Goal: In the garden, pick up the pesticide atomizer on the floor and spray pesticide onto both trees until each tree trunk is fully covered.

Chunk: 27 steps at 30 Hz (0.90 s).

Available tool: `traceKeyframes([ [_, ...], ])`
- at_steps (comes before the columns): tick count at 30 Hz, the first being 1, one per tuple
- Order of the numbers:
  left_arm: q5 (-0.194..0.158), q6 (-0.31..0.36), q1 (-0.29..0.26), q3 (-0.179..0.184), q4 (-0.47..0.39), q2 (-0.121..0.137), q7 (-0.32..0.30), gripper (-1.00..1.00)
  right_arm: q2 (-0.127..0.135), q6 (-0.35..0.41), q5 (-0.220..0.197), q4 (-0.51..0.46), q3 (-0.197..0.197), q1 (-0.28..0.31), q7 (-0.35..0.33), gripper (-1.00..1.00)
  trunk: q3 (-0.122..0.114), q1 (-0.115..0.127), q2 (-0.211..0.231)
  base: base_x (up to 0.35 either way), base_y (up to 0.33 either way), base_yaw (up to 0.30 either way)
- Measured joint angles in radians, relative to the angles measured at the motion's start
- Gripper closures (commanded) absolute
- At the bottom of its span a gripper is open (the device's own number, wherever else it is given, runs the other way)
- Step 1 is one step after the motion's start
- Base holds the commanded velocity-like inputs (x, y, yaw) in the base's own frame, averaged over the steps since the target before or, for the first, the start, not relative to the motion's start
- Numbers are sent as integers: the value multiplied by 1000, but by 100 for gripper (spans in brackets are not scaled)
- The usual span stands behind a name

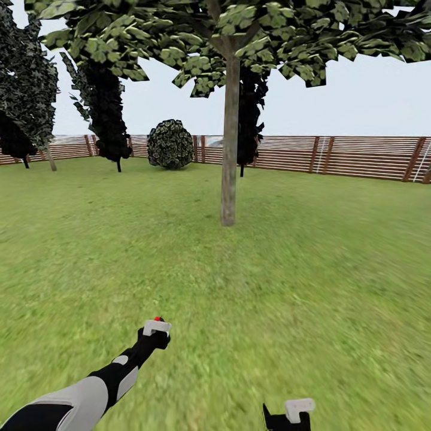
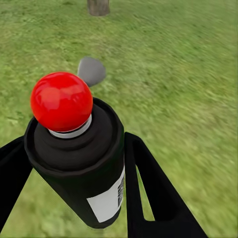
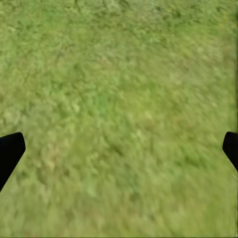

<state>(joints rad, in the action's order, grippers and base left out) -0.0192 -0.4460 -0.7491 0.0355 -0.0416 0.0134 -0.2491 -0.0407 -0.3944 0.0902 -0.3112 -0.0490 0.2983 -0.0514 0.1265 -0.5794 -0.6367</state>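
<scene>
Left hand [image 2: 74, 198] holds atomizer [image 2: 79, 163] upright, red tip [image 1: 157, 319] toward the trunk [image 1: 230, 143].

The lawn [image 1: 311, 269] is flat mown grass running back to a brown slatted fence [image 1: 359, 155]. One grey-brown trunk [image 1: 229, 149] stands upright in it. Behind that trunk and to the left, near the fence, a round dark bush [image 1: 170, 143] sits on the grass, with dark narrow cypresses [image 1: 108, 114] rooted further left of the trunk.

Garden: lawn [image 1: 287, 287], fence [image 1: 359, 157], trees [image 1: 229, 149]
</scene>
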Motion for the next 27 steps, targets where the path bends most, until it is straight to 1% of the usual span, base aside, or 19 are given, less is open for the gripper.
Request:
traceKeyframes([
  [1,0,0,0,1,2,-1,0,100,23,-12,0,-4,-1,0,1,-100,0,0,0,349,0,0],
  [2,0,0,0,1,2,-1,0,100,33,-15,1,-5,-1,0,2,-100,0,0,0,350,0,0],
  [3,0,0,0,1,3,-2,0,100,58,-19,0,-7,-2,0,7,-100,0,0,0,350,0,0],
  [4,0,0,0,1,3,-2,0,100,68,-20,1,-7,-1,0,10,-100,0,0,0,350,0,0],
  [5,0,0,0,1,3,-3,0,100,86,-21,0,-8,-2,1,15,-100,0,0,0,350,0,0],
  [9,0,0,0,0,4,-3,0,100,119,-19,1,-8,-1,6,23,-100,0,0,0,350,0,0],
  [13,0,0,0,0,4,-3,0,100,131,-17,1,-8,-1,10,24,-100,0,0,0,349,0,0],
  [15,0,-1,0,0,4,-3,0,100,146,-16,-1,-8,-1,15,21,-100,0,0,0,349,0,0],
  [16,0,-1,0,0,4,-3,0,100,148,-16,-1,-8,-1,15,19,-100,0,0,0,350,0,0],
  [19,0,0,0,0,4,-3,0,100,160,-15,-2,-7,-1,17,-14,-100,0,0,0,350,0,0],
  [20,0,0,0,0,4,-3,0,100,165,-15,-2,-7,0,18,-80,-100,0,0,0,350,0,0],
  [21,0,0,0,0,4,-3,0,100,165,-15,-2,-6,1,18,-108,-100,0,0,0,350,0,0],
  [27,0,0,0,0,4,-3,0,100,159,-15,3,-2,4,18,-132,-100,0,0,0,350,0,0],
])
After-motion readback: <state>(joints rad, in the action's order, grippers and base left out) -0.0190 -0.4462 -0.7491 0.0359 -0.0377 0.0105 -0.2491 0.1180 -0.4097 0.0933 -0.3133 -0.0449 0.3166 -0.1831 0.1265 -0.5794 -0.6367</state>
